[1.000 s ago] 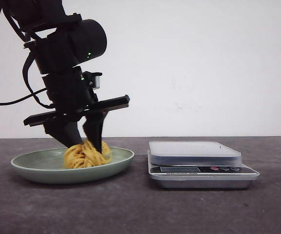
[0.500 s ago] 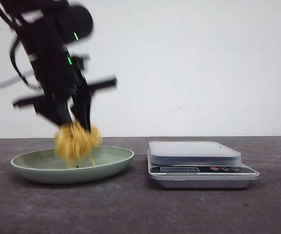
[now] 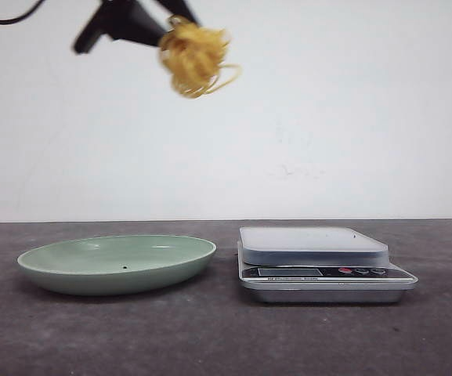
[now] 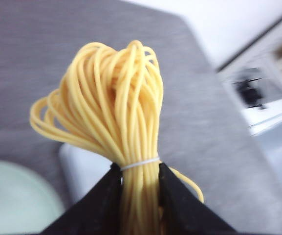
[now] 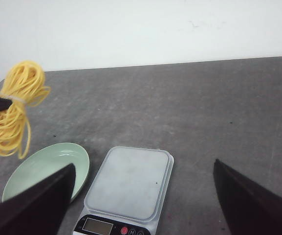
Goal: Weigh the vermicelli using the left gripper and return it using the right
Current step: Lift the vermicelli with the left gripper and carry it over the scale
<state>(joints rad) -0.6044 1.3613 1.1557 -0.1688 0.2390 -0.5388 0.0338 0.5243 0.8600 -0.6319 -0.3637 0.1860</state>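
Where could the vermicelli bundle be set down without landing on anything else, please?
The scale platform is bare, as is the green plate. Open dark table lies behind and to the right of the scale. The tightest spot is the narrow strip between plate and scale. The left pincer holds the vermicelli high above.

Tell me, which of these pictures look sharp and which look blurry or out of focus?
Front view: the grey kitchen scale and pale green plate are crisp, the raised yellow vermicelli bundle slightly smeared. Left wrist view: the vermicelli is sharp between the left gripper fingers, everything behind is soft. Right wrist view: evenly lit and clear, the right gripper fingers dark and slightly soft.
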